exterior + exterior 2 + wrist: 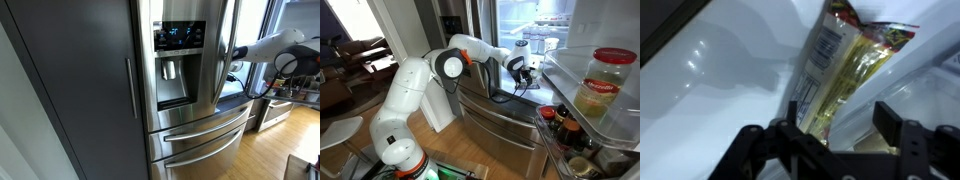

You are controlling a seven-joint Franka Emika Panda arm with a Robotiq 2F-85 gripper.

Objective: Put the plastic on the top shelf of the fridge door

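The plastic [845, 60] is a clear packet with yellow contents and a white label. In the wrist view it leans in a white, clear-walled fridge compartment. My gripper [840, 125] is open, with its two dark fingers on either side of the packet's lower end and a gap to the right finger. In both exterior views the gripper [527, 68] [233, 62] reaches into the open fridge. The packet does not show there. The fridge door [610, 130] stands open at the right, and its top shelf [582, 112] holds a jar.
A jar with a red lid [605, 85] stands on the door's top shelf, with bottles [565, 128] on the shelf below. The steel door with the blue-lit dispenser [180, 60] is shut. Drawer fronts [500, 125] lie under the arm. A chair [365, 60] stands behind.
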